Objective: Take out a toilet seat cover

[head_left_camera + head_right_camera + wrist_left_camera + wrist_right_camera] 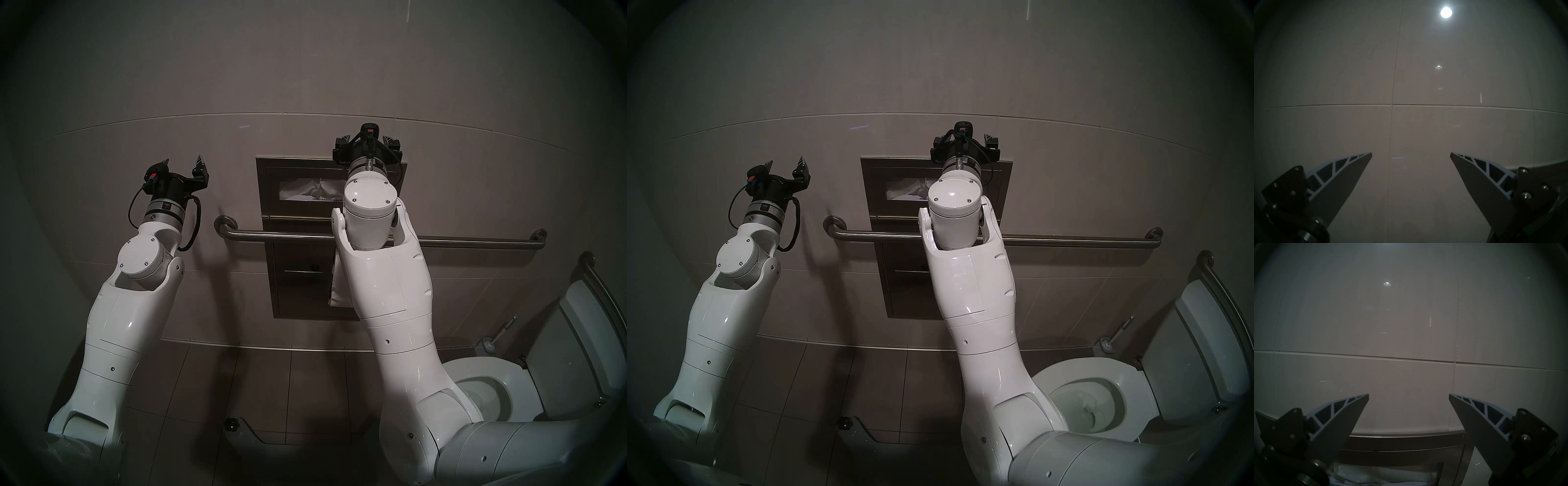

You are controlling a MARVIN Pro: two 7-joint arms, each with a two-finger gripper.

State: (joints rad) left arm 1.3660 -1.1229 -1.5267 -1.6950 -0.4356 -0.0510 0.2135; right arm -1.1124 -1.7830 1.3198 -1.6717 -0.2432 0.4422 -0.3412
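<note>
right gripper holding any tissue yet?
No: in the right wrist view the right gripper is open and empty, the toilet seat cover below it inside the dispenser.

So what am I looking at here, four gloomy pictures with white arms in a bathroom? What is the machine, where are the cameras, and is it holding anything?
It is a robot with two white arms, each ending in a black two-fingered claw. The two wide pictures come from cameras on its head, looking down its arms at a tiled wall. The other two come from a camera on each wrist, looking out between that claw's fingers.

The left gripper faces bare tile. The right gripper is raised at the top edge of the steel dispenser set into the wall. The crinkled white paper in its window is the toilet seat cover. A grab bar crosses below, and the toilet sits at lower right.

Both claws are open and hold nothing.
</note>
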